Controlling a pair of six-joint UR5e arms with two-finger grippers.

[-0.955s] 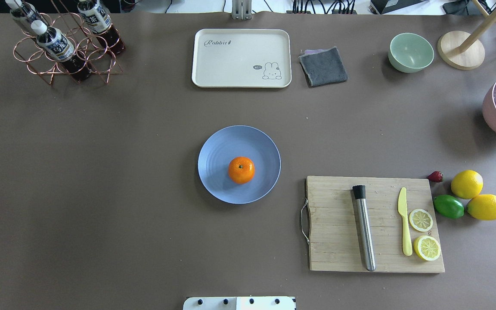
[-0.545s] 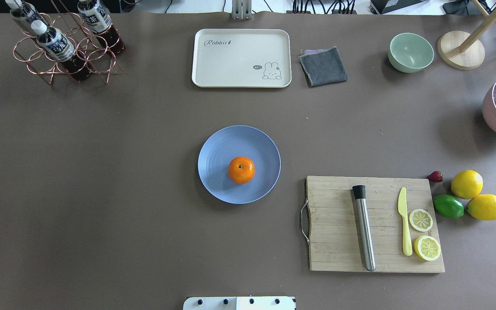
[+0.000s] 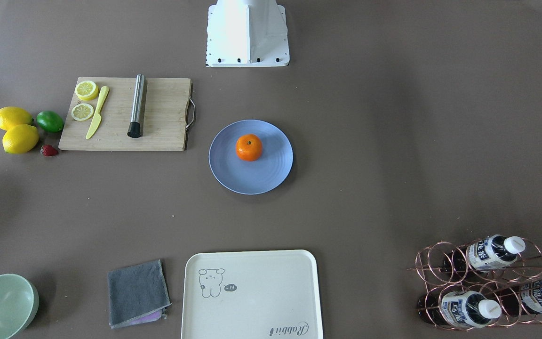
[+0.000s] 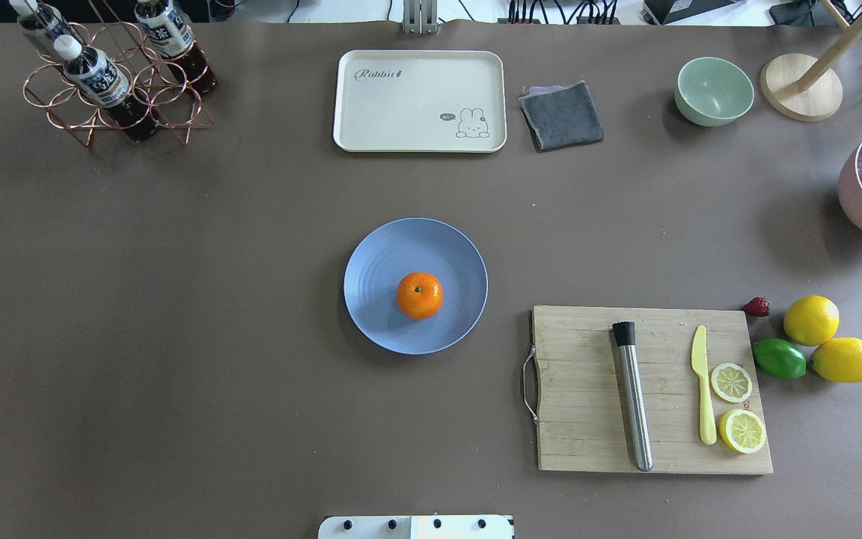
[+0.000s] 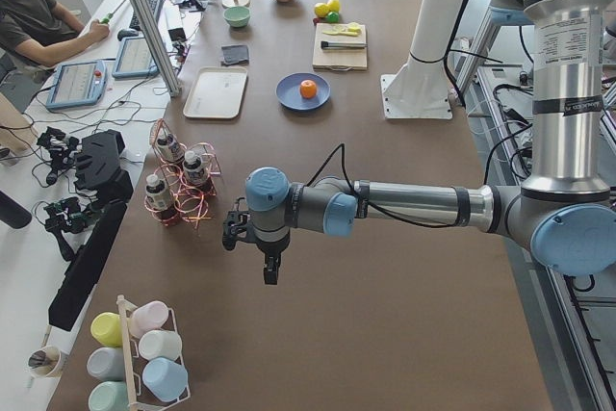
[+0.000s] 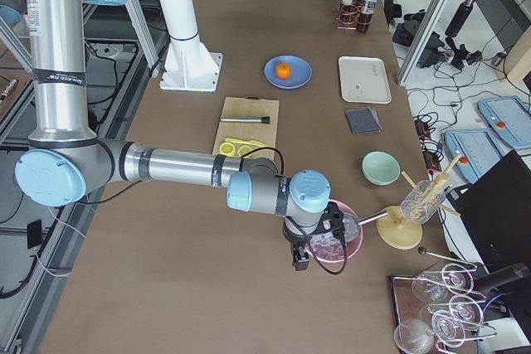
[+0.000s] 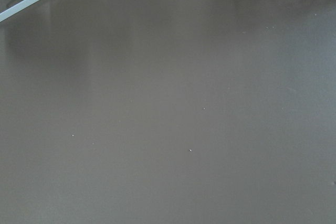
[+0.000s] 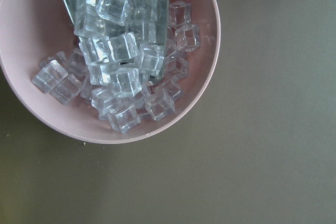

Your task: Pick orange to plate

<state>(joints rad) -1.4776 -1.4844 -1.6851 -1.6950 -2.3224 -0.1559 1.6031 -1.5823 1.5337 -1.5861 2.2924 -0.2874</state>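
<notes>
The orange (image 4: 420,296) rests on the periwinkle-blue plate (image 4: 376,258) at the table's middle, a little toward the robot's side of the plate's centre, with its stem dot up. Nothing touches it. The front-facing view shows the same orange (image 3: 249,147) on the plate (image 3: 252,181). Both grippers show only in the side views. My left gripper (image 5: 270,272) hangs over bare table far out beyond the bottle rack, and my right gripper (image 6: 299,258) hangs beside the pink ice bowl. I cannot tell whether either is open or shut. The wrist views show no fingers.
A wooden cutting board (image 4: 588,419) with a steel muddler (image 4: 633,397), yellow knife and lemon slices lies right of the plate. Beyond it sit lemons (image 4: 811,320) and a lime (image 4: 779,358). At the back stand a cream tray (image 4: 420,101), grey cloth, green bowl (image 4: 714,90) and bottle rack (image 4: 113,75).
</notes>
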